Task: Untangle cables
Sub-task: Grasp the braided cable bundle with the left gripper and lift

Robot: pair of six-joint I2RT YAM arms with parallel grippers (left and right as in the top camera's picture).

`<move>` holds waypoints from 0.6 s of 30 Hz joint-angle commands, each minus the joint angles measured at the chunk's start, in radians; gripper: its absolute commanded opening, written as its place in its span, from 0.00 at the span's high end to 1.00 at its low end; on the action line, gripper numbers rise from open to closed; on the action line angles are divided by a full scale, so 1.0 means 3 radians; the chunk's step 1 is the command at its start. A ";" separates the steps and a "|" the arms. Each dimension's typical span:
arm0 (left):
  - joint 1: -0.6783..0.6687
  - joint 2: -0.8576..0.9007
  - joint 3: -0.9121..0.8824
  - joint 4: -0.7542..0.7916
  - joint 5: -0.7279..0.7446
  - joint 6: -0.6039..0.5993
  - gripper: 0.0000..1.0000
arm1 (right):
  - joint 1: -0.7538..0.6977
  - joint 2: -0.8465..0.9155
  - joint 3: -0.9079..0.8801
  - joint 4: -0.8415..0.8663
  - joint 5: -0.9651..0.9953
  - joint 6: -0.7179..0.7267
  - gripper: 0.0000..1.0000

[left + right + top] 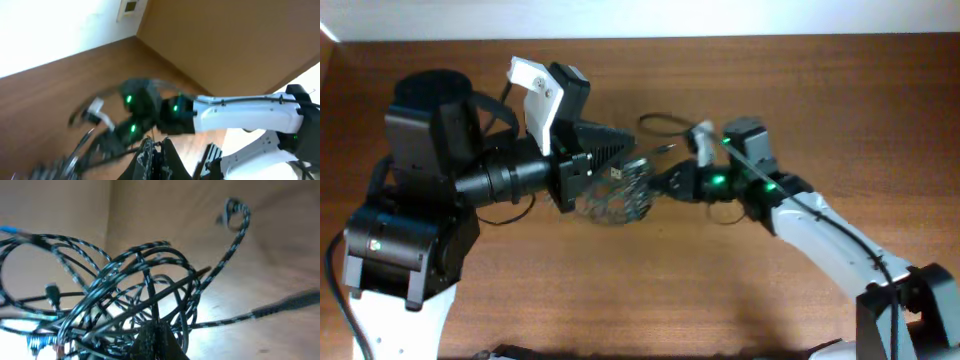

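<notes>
1. Fingertips of the right gripper (pixel 152 342) are pressing together at the bottom of the right wrist view, and they appear to be pinching strands of the braided black-and-white speckled cord (pixel 150 246), which is arching in loops right above them.
2. Closed too are the dark fingers of the left gripper (pixel 155 157); blurred strands are running off beside them, but I cannot tell whether any strand is being held there.
3. Between the two grippers, in the overhead view, the speckled coils are hanging as one knotted clump (pixel 615 195) above the brown wooden table (pixel 620 290), with the left gripper touching its left edge and the right one its right edge.
4. Beyond the clump, one loose speckled end (pixel 235 217) is curling up and away, its tip too blurred to read.
5. Farther back, near the far side of the table, a thin dark loop (pixel 642 121) is hanging in the air apart from the clump; it is the right arm's own camera cable.
6. Judging by this, the step in hand is drawing the left gripper up and away from the knot, with the separating not yet done.
7. The next move is calling for opening the left gripper, watching that loops are opening rather than cinching tighter, and re-gripping if the left side is holding nothing.
</notes>
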 commanded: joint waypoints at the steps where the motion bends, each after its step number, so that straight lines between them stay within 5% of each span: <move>1: 0.0005 -0.0029 0.0022 -0.0244 -0.0159 -0.0029 0.98 | -0.0635 -0.0051 0.0022 -0.0282 0.0113 0.0010 0.96; 4: 0.0005 -0.0028 0.0022 -0.0923 -0.1996 -0.0032 0.91 | -0.1329 -0.0116 0.0022 -0.0944 0.0108 -0.0332 0.96; 6: 0.0005 -0.0010 0.0009 -0.1265 -0.2494 -0.0033 0.86 | -0.1634 -0.0253 0.0022 -0.1217 -0.0038 -0.0427 0.96; 8: 0.0005 0.0083 -0.0004 -0.1293 -0.2455 -0.0045 0.31 | -0.1701 -0.0506 0.0022 -0.1214 -0.0657 -0.0429 0.96; 9: 0.0005 0.0169 -0.0004 -0.1280 -0.2403 -0.0142 0.22 | -0.1666 -0.0631 0.0022 -0.1214 -0.0909 -0.0429 0.96; 12: -0.0008 0.0760 -0.0005 -0.1225 -0.1462 -0.0328 0.27 | -0.1577 -0.0977 0.0022 -0.1212 -0.1394 -0.0427 0.96; 14: -0.0188 0.0984 -0.0006 -0.1111 -0.1020 -0.0100 0.27 | -0.1577 -0.1005 0.0022 -0.1119 -0.1781 -0.0426 0.96; 16: -0.0662 0.1158 -0.0009 -0.0937 -0.0959 0.0163 0.27 | -0.1577 -0.1006 0.0022 -0.0799 -0.2327 -0.0334 0.96; 18: -0.1003 0.1255 -0.0085 -0.0698 -0.1078 0.0168 0.38 | -0.1577 -0.1006 0.0022 -0.0771 -0.2398 -0.0033 0.96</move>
